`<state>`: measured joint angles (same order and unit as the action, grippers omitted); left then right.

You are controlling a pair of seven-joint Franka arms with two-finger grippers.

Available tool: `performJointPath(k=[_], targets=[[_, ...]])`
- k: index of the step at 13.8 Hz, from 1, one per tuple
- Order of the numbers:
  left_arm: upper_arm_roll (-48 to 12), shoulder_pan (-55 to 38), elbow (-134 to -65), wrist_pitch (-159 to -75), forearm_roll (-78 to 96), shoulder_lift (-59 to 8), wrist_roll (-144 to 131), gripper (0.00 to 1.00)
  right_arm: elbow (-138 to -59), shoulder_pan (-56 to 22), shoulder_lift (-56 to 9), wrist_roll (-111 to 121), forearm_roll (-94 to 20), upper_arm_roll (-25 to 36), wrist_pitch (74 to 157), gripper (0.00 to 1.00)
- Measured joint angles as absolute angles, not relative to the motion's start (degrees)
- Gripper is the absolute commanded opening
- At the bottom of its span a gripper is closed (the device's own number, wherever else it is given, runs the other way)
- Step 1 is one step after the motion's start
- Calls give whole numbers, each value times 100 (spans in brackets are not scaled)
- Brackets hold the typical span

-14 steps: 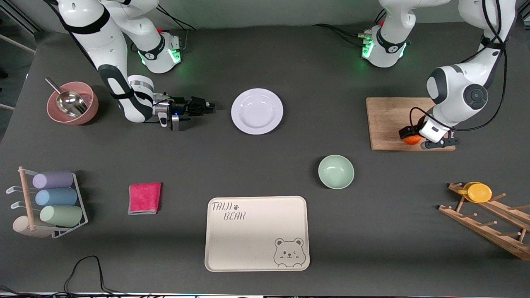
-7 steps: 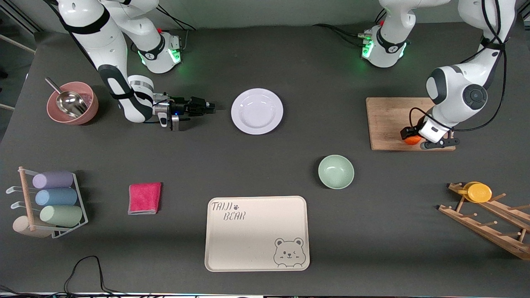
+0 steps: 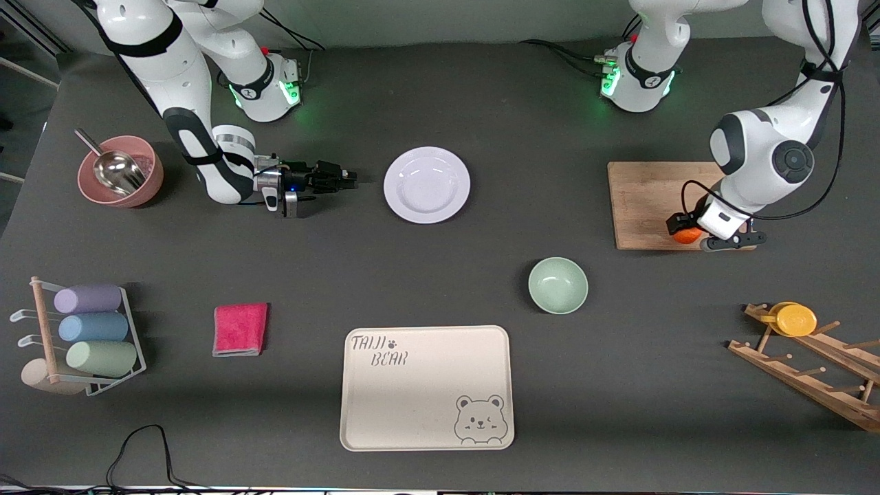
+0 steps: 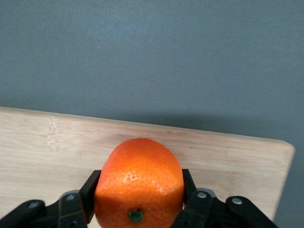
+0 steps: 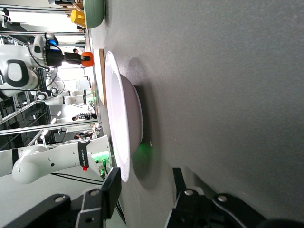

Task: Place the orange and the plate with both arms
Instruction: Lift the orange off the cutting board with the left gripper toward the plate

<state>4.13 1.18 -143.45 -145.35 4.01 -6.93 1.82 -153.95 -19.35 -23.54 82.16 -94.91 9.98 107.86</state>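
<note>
The tabletop [image 3: 440, 275] is looking the same as a second ago, apart from the left arm's end. There the left claw [image 3: 687, 232] has been drifting a little toward the near edge of the wooden cutting board [image 3: 646, 199], carrying the orange [image 3: 686, 235] with it, so the fruit is now sitting right over the board's near edge. The right arm is staying put, waiting low over the tabletop beside the plate [image 3: 427, 185].

The beige tray [image 3: 426, 388], lying nearest the front camera, is showing the words "TAIJI BEAR" with a paw mark in one corner and a winking bear face in another. No other writing is readable.

The plate is resting flat on the tabletop, farther from the camera than the tray and the pale green bowl [image 3: 557, 284]. The right claw [image 3: 347, 180] is pointing at its rim from the right arm's end, not touching it, its fingers [image 5: 111, 192] half open.

In the left wrist view the left claw [image 4: 137, 199] is gripping the orange [image 4: 138, 183] between both fingers [image 4: 89, 194], pressing on its sides, with the board [image 4: 57, 152] just beneath it.
</note>
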Motion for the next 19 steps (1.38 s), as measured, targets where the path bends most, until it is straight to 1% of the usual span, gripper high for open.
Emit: performJointPath(k=[3, 5, 7, 9, 11, 13, 16, 18, 19], targets=[[413, 107, -13590, -13007, 247, -128, 182, 0, -15389, -1935, -2358, 8216, -9492, 998, 10786, 51], [414, 107, -12940, -11794, 103, 244, 180, 0, -15385, -1935, -2361, 8216, -9492, 998, 10786, 51], [413, 107, -12049, -10467, 56, 453, 180, 0, -15379, -1935, -2365, 8216, -9492, 998, 10786, 51], [410, 104, -10990, -9304, -50, 494, 181, 0, -15374, -1935, -2371, 8216, -9491, 998, 10786, 51], [403, 102, -10198, -8501, -148, 483, 184, 0, -15370, -1935, -2376, 8216, -9492, 998, 10786, 51], [393, 100, -9702, -8030, -156, 419, 186, 0, -15366, -1935, -2383, 8216, -9492, 998, 10785, 51], [282, 85, -9473, -7932, -145, 265, 183, 0, -15363, -1935, -2393, 8217, -9492, 998, 10783, 51], [-62, 65, -9439, -7932, -111, 193, -25, 0, -15361, -1934, -2395, 8217, -9492, 999, 10782, 51], [-331, 47, -9415, -7936, -31, 166, -368, 0, -15360, -1933, -2396, 8217, -9492, 999, 10781, 51]])
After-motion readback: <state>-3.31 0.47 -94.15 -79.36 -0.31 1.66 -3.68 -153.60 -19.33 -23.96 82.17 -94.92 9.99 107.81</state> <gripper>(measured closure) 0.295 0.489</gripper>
